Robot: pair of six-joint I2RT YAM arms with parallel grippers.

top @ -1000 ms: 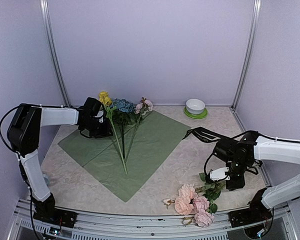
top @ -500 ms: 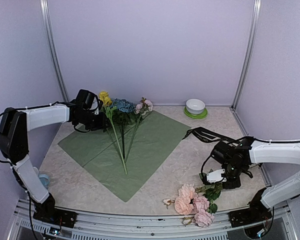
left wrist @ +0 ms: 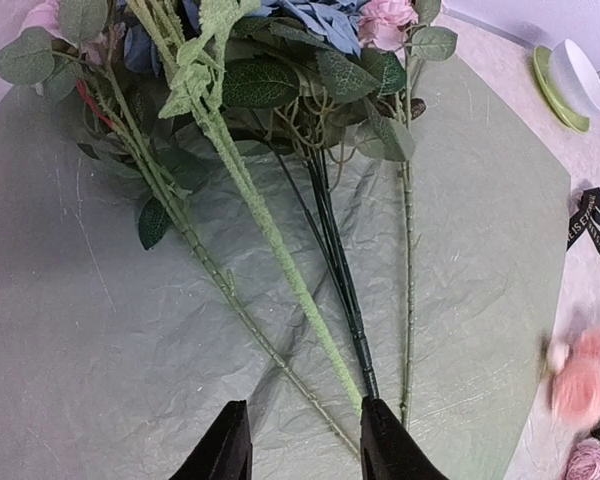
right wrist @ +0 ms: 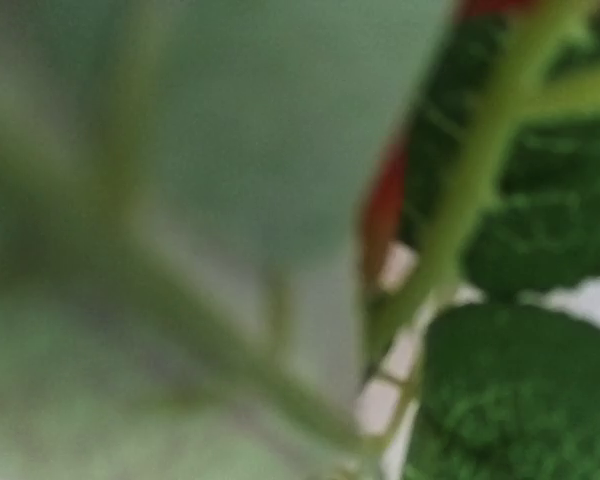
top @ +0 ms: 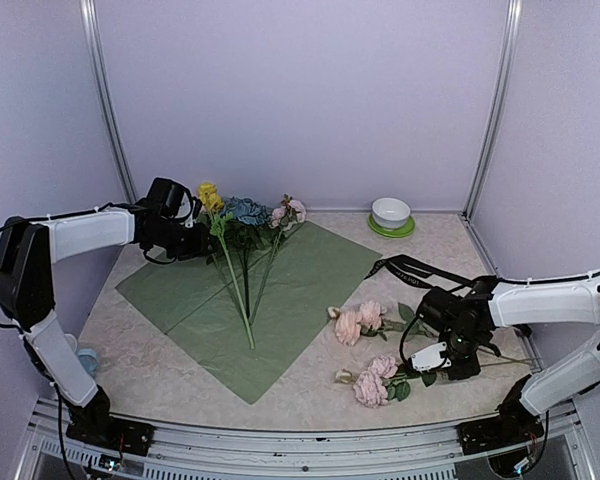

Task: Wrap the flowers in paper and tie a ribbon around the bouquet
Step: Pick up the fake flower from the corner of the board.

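The sage-green paper sheet [top: 290,290] lies as a diamond on the left and middle of the desk [top: 160,375]. No peach sheet shows. On the sheet rests the bunch of flowers [top: 242,225]: a yellow bloom, a blue hydrangea and small pink roses. Their heads are at the sheet's far corner and the stems run together toward its near corner, probably so the paper can later fold round them as a cone.

The left hand [left wrist: 300,445] hangs over the sheet with its jaws partly apart and a flower stem on the paper showing between them. It seems placed to steady the stems.

Toward the near right corner, the right hand [top: 438,358] is clamped down among the stems of the loose pink roses [top: 372,383]. Its own camera shows only blurred leaves and a stem up close. Holding them by the stems likely spares the blooms while they are carried to join the bunch.

The black ribbon [top: 400,267] lies unused just beyond that hand. A white bowl [top: 391,210] stands at the far edge.
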